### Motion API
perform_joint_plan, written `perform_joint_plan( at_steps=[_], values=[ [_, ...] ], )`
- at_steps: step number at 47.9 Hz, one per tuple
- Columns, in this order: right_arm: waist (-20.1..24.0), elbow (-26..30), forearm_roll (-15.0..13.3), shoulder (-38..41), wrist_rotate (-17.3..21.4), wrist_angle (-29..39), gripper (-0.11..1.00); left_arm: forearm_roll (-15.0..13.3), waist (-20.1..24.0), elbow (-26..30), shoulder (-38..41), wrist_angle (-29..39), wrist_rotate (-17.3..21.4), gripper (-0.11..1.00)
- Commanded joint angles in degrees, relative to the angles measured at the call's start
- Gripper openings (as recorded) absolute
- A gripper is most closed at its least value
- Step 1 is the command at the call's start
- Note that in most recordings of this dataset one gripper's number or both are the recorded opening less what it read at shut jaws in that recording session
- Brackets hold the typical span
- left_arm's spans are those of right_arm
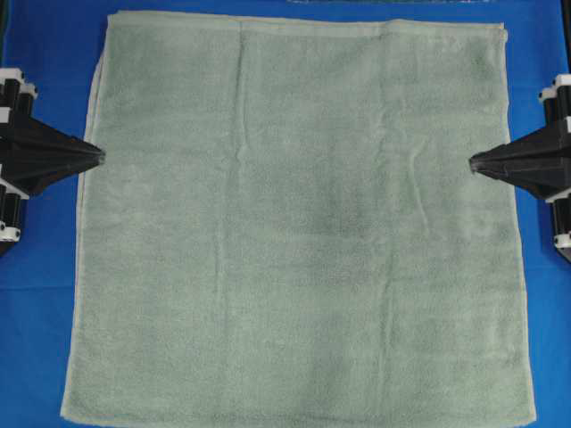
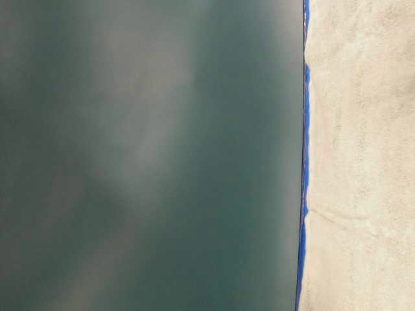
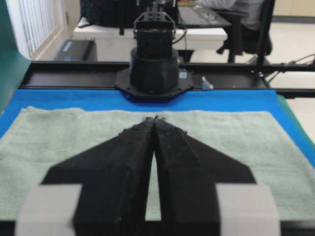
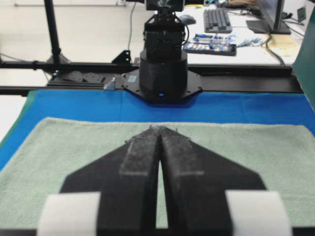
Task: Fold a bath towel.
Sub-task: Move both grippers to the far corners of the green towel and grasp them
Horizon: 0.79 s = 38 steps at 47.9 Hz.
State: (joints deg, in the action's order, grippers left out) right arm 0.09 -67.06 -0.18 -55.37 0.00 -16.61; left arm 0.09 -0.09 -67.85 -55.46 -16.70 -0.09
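Note:
The bath towel (image 1: 294, 223), pale sage-green terry, lies spread flat over most of the blue surface (image 1: 45, 294). It also fills the lower half of both wrist views (image 3: 59, 142) (image 4: 275, 157) and shows as a pale strip in the table-level view (image 2: 363, 155). My left gripper (image 1: 101, 158) hovers at the towel's left edge with its tips together and nothing between them; the left wrist view shows the same pose (image 3: 155, 118). My right gripper (image 1: 473, 164) sits over the towel's right side, also shut and empty (image 4: 160, 129).
The right arm's black base (image 3: 154, 69) stands beyond the towel's far edge on a black rail. The left arm's base (image 4: 164, 64) stands opposite. A dark green blurred wall (image 2: 142, 155) fills most of the table-level view. Desks and a keyboard (image 4: 216, 19) lie beyond.

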Motion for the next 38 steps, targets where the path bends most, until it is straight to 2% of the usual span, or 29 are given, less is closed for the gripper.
perform_joint_plan(
  at_steps=[1, 4, 9, 11, 16, 24, 25, 29, 31, 34, 36, 38],
  values=[
    [-1.2, 1.2, 0.4, 1.1, 0.1, -0.1, 0.0, 0.0, 0.9, 2.5, 1.1, 3.5, -0.3, 0.0],
    [-3.3, 2.9, 0.5, 2.2, 0.7, 4.5, 0.0, 0.1, 2.5, 3.6, 1.7, 7.5, -0.4, 0.0],
    [-8.5, 7.4, 0.6, 4.2, 1.5, 17.8, 0.0, 0.1, 6.8, 6.9, 3.3, 15.6, -0.1, 0.0],
    [-11.5, 9.9, 0.4, 5.4, 1.4, 24.8, 0.0, 0.1, 8.7, 8.2, 4.3, 18.8, 0.6, 0.0],
    [-18.7, 14.1, -1.2, 8.8, 0.6, 36.7, 0.0, 0.8, 14.1, 11.7, 8.0, 26.7, 1.1, 0.0],
    [-28.0, 17.5, -4.9, 15.1, -1.0, 45.4, 0.0, 1.3, 21.6, 16.8, 15.6, 36.8, 3.9, 0.02],
    [-29.2, 17.8, -5.4, 16.0, -1.3, 46.1, 0.01, 1.3, 22.4, 17.4, 16.7, 38.1, 4.4, 0.04],
    [-34.0, 19.1, -6.5, 20.4, -3.5, 48.6, 0.03, 1.3, 25.4, 19.8, 21.2, 41.6, 7.8, 0.25],
    [-35.9, 19.9, -6.8, 22.6, -4.7, 49.6, 0.13, 1.1, 27.0, 21.2, 24.1, 42.8, 10.3, 0.37],
    [-38.4, 21.4, -6.8, 26.5, -7.8, 50.4, 0.35, 1.0, 28.6, 23.3, 27.4, 43.5, 12.3, 0.58],
    [-39.7, 22.2, -6.7, 28.7, -9.8, 50.4, 0.47, 1.1, 29.6, 24.8, 29.5, 43.7, 13.2, 0.69],
    [-41.0, 23.3, -6.4, 30.8, -12.0, 50.6, 0.58, 1.2, 31.0, 26.3, 31.4, 43.5, 13.4, 0.76]
  ],
)
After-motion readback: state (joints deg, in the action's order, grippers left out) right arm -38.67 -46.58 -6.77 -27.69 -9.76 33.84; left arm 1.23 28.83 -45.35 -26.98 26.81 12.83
